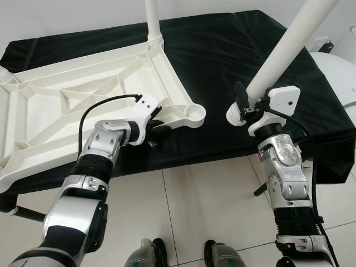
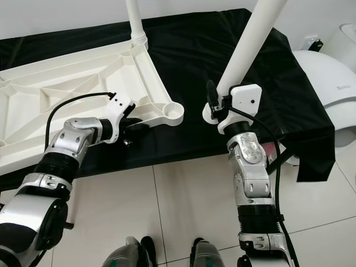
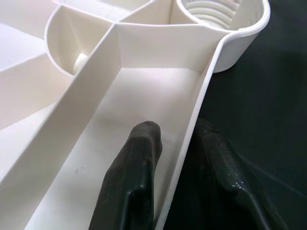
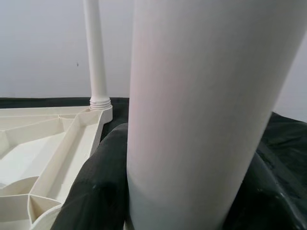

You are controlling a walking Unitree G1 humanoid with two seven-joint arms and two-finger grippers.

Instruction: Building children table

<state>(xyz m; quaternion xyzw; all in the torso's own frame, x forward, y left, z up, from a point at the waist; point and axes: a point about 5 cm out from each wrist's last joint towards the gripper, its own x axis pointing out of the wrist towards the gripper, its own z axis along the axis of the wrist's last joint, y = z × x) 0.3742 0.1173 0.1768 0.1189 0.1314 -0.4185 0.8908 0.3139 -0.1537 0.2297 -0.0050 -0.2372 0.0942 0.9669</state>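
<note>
My left gripper (image 3: 168, 158) is clamped on the side wall of the upside-down white tabletop (image 1: 83, 100), one finger (image 3: 132, 177) inside the rib channel, the other outside, just short of the empty corner socket (image 1: 194, 113). The tabletop lies on a black cloth (image 1: 222, 61). My right gripper (image 1: 245, 108) is closed around a loose white leg (image 1: 283, 50), threaded end down, beside that socket, apart from it. Another leg (image 1: 153, 22) stands screwed into the far corner.
</note>
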